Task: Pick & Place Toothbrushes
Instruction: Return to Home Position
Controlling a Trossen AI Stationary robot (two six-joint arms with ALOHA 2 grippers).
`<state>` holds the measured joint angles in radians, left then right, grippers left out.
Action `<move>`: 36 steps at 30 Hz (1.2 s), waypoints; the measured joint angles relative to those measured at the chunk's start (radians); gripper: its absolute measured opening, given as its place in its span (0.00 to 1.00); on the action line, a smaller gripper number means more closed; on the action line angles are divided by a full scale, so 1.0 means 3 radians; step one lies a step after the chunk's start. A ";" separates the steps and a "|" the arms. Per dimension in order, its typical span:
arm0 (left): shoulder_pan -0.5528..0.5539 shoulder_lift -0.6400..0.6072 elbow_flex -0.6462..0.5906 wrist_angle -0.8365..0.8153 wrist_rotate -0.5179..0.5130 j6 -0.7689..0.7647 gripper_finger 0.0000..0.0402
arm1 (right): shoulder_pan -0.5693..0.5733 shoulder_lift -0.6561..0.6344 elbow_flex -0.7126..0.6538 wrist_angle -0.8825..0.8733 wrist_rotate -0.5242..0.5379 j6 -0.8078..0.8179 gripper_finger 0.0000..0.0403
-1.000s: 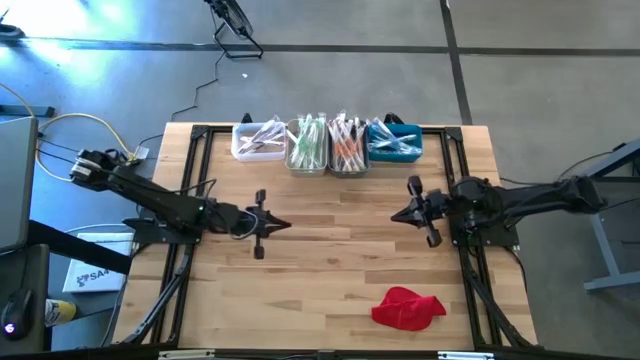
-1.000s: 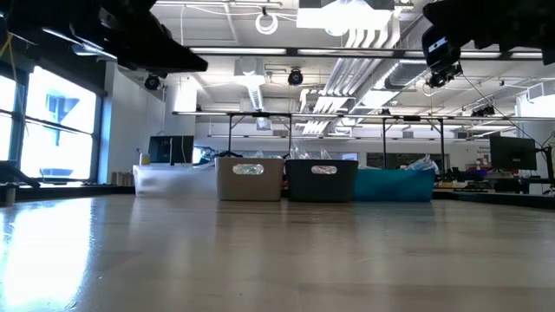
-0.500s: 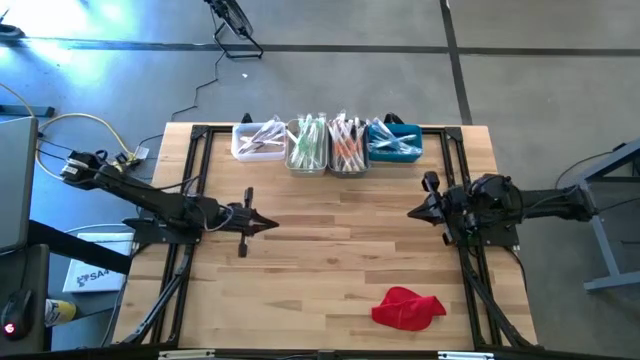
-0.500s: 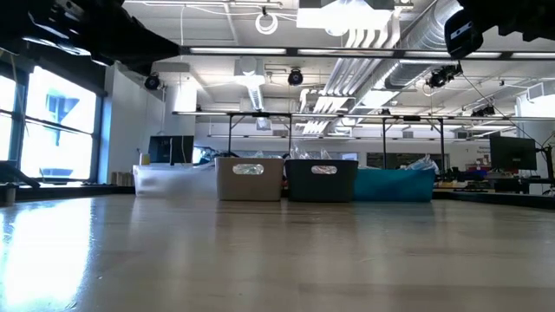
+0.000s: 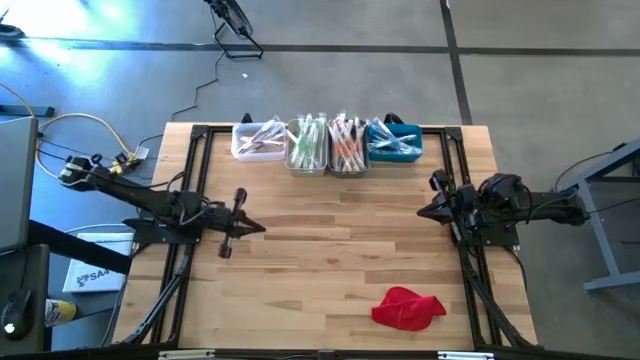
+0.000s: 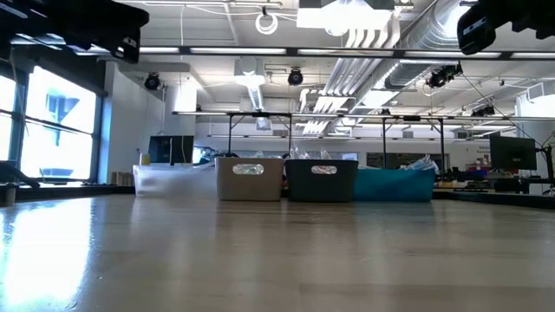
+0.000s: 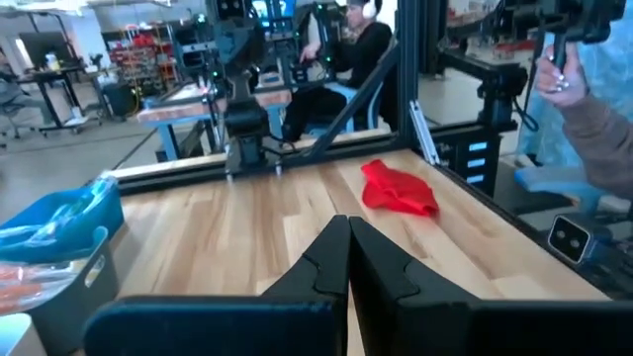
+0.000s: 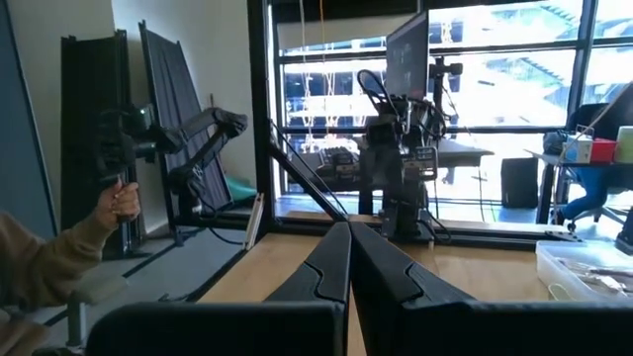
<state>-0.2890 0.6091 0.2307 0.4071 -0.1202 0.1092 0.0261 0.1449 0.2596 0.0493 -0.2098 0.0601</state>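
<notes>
The toothbrushes lie in four small bins in a row at the table's far edge: white, beige, grey and blue. My left gripper is shut and empty, held level over the table's left side, well short of the bins. My right gripper is shut and empty too, level over the right side. In each wrist view the two dark fingers meet with no gap.
A crumpled red cloth lies near the table's front right. Black frame rails run along both table sides. In the wrist views a person's hand holds a control grip beyond the table. The wide middle of the wood top is bare.
Both arms have drawn back from the table's middle, the left gripper toward the left edge, the right gripper toward the right edge. Both stayed shut and about level. Bins and cloth have not moved.
</notes>
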 joint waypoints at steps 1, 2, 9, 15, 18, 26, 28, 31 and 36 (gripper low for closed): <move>0.0000 -0.0061 -0.0016 -0.0027 0.0001 -0.0001 0.00 | -0.0001 -0.0013 0.0000 -0.0004 0.0002 0.0000 0.00; 0.0000 -0.0122 -0.0026 -0.0047 0.0001 -0.0001 0.00 | 0.0000 -0.0033 0.0000 -0.0005 0.0001 0.0000 0.00; 0.0000 -0.0610 -0.0060 -0.0523 0.0033 -0.0003 0.00 | -0.0001 -0.0091 0.0000 -0.0100 0.0002 0.0000 0.00; 0.0000 -0.0963 -0.0060 -0.0813 0.0200 -0.0002 0.00 | -0.0001 -0.0091 0.0000 -0.0128 0.0003 0.0000 0.00; 0.0000 -0.1095 -0.0060 -0.0889 0.0238 0.0001 0.00 | -0.0001 -0.0091 0.0000 -0.0128 0.0003 0.0000 0.00; 0.0000 -0.1498 -0.0060 -0.1212 0.0312 0.0069 0.00 | -0.0001 -0.0091 0.0000 -0.0128 0.0003 0.0000 0.00; 0.0000 -0.1613 -0.0060 -0.1275 0.0315 0.0068 0.00 | -0.0001 -0.0089 0.0000 -0.0129 0.0003 0.0000 0.00; 0.0000 -0.1763 -0.0060 -0.1401 0.0319 0.0068 0.00 | -0.0001 -0.0089 0.0000 -0.0129 0.0003 0.0000 0.00; 0.0000 -0.1956 -0.0060 -0.1591 0.0320 0.0069 0.00 | -0.0001 -0.0089 0.0000 -0.0129 0.0003 0.0000 0.00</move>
<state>-0.2890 0.0223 0.2127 -0.0701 -0.0242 0.1299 0.0257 0.1181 0.2596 0.0105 -0.2089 0.0601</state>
